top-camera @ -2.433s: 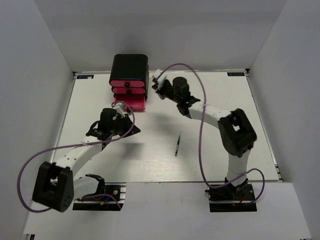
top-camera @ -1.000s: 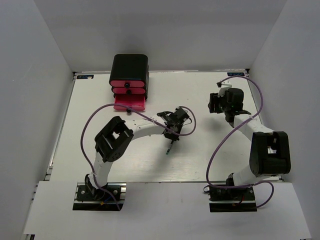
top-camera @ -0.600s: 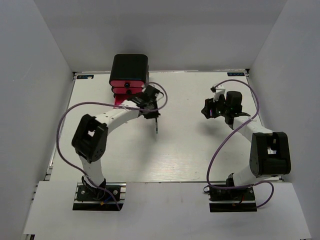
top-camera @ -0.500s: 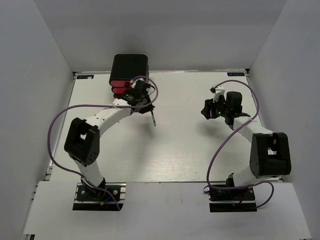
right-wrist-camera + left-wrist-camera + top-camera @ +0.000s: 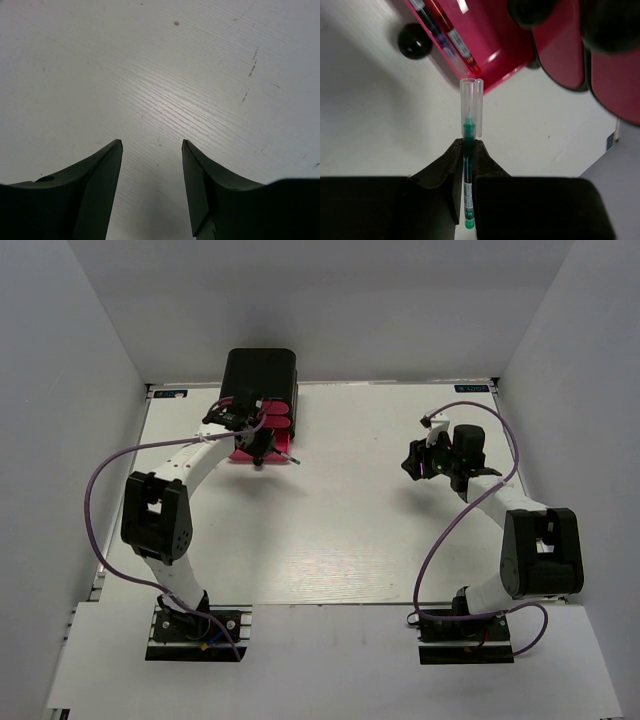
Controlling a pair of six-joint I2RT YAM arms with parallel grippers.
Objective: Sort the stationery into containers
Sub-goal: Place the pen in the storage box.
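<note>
My left gripper [image 5: 465, 145] is shut on a thin green pen [image 5: 468, 165] with a clear cap, the barrel pinched between the fingers. Its capped tip reaches the corner of the open bottom pink drawer [image 5: 492, 47]. Inside that drawer lie a red-and-clear pen [image 5: 456, 39] and a dark pen [image 5: 431, 26]. In the top view the left gripper [image 5: 264, 450] is at the open drawer [image 5: 240, 451] of the black cabinet [image 5: 260, 372], and the pen [image 5: 291, 456] sticks out to the right. My right gripper [image 5: 151, 145] is open and empty over bare table, at the right in the top view [image 5: 415, 462].
The open drawer's black knob [image 5: 414, 41] shows at upper left in the left wrist view. The two upper pink drawers [image 5: 560, 50] are shut, their knobs [image 5: 530, 10] near the frame top. The white table [image 5: 340, 540] ends in walls at the back and sides.
My left arm has carried the green pen from the table's middle back and left to the open bottom drawer. My right arm earlier drew back to the right, came lower and opened its gripper.
</note>
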